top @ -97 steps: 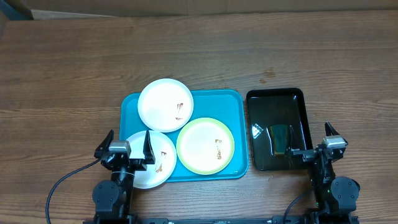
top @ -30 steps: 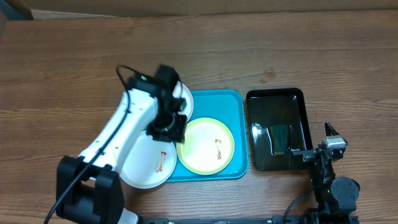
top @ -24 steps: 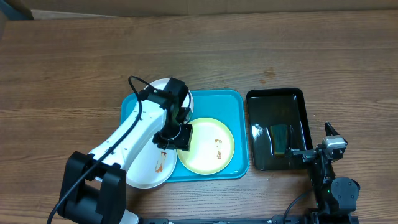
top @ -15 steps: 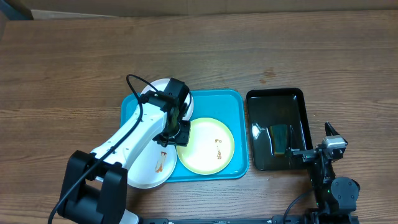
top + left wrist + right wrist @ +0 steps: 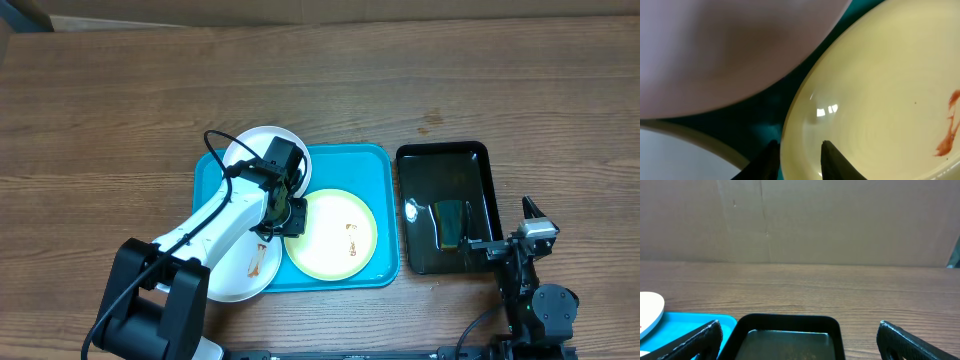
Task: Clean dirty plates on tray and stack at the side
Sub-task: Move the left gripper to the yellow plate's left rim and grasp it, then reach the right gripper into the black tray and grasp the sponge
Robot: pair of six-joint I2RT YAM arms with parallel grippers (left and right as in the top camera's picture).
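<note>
At the near edge of the desk (image 5: pixel 120 100), the right end effector (image 5: pixel 797 337) is parked with its jaws spread wide and nothing between them. The left end effector (image 5: pixel 799 160) has been brought out from its rest, lowered to the left rim of the yellow-green plate (image 5: pixel 335 238) and narrowed about that rim; whether the rim is already pinched cannot be told. A first pick-up is thus judged to be under way, with nothing yet wiped or stacked. Three plates are counted: a near white plate (image 5: pixel 235 275), brown-smeared, overhanging the near left corner of the one blue tray (image 5: pixel 350 160); the smeared yellow-green plate in its right half; and a far white plate (image 5: pixel 250 155) over its far rim. One black tray (image 5: pixel 445 165), just beside on the right, is seen holding one sponge (image 5: pixel 453 222).
</note>
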